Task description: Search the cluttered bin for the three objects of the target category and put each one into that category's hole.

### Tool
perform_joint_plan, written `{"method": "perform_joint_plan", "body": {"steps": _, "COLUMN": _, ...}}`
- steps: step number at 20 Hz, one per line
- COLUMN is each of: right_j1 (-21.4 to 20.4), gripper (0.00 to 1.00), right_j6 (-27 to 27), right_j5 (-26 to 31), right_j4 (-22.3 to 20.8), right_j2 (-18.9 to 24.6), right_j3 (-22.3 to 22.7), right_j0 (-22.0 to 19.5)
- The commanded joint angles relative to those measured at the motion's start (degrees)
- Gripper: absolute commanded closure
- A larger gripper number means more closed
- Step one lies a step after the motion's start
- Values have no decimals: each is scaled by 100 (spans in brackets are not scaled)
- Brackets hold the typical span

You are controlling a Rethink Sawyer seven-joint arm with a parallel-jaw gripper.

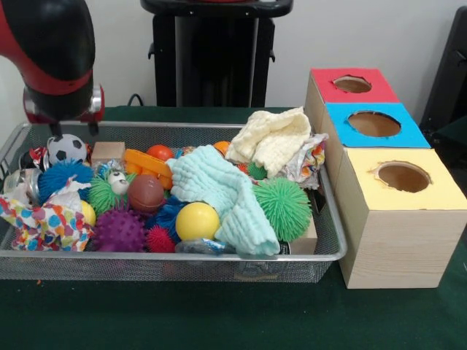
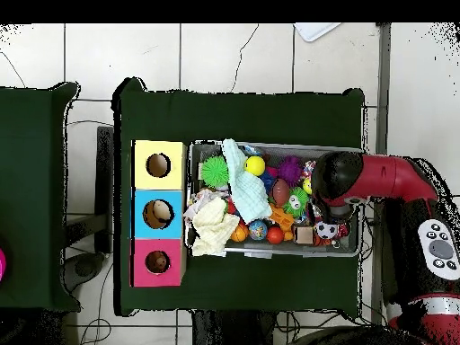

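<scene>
1. Dark green cloth covers the table (image 1: 219,321), with a white wall and the robot's black pedestal behind it.

2. On the cloth sits the wide, shallow silver wire-mesh bin (image 1: 168,266), heaped with toys and rags. Just beside it stands a row of three pale wooden boxes; the round, rough-edged hole ringed in red paint (image 1: 352,84) tops the box nearest the pedestal, beyond the blue and yellow ones.

3. The red and black arm's gripper (image 1: 73,130) hangs over the bin's end well apart from the boxes, just above a small black-and-white soccer ball (image 1: 66,148). Two dark tips show with nothing between them; they are spread wide.

4. Handling, as a judgement: the soccer ball looks light and smooth, so it may roll or slip; pinch it across its widest part. A smooth yellow ball (image 1: 197,220) would behave alike.

5. Soft items: the spiky green rubber ball (image 1: 283,208) should squash and grip easily. The pale mint knitted cloth (image 1: 222,193) is limp, drapes over its neighbours and may drag them up.
</scene>
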Motion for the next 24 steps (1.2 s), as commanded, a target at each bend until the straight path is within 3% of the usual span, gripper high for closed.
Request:
{"method": "perform_joint_plan", "body": {"steps": 1, "right_j1": -335, "gripper": 0, "right_j6": -1347, "right_j5": 1022, "right_j4": 275, "right_j2": 206, "right_j3": 562, "right_j0": -77}}
{"method": "perform_joint_plan", "body": {"steps": 3, "right_j1": -224, "gripper": 0, "right_j6": -1319, "right_j5": 790, "right_j4": 31, "right_j2": 208, "right_j3": 483, "right_j0": -42}}
{"method": "perform_joint_plan", "body": {"steps": 8, "right_j1": 338, "gripper": 0, "right_j6": -944, "right_j5": -918, "right_j4": -790, "right_j2": 207, "right_j3": 210, "right_j0": -60}}
{"method": "perform_joint_plan", "body": {"steps": 10, "right_j1": 449, "gripper": 0, "right_j6": -898, "right_j5": -1203, "right_j4": -938, "right_j2": 200, "right_j3": 129, "right_j0": -50}}
{"method": "perform_joint_plan", "body": {"steps": 17, "right_j1": 634, "gripper": 0, "right_j6": -655, "right_j5": -1746, "right_j4": -1040, "right_j2": 56, "right_j3": 72, "right_j0": 41}}
{"method": "perform_joint_plan", "body": {"steps": 24, "right_j1": 1187, "gripper": 0, "right_j6": -545, "right_j5": -1576, "right_j4": -791, "right_j2": -38, "right_j3": -98, "right_j0": 38}}
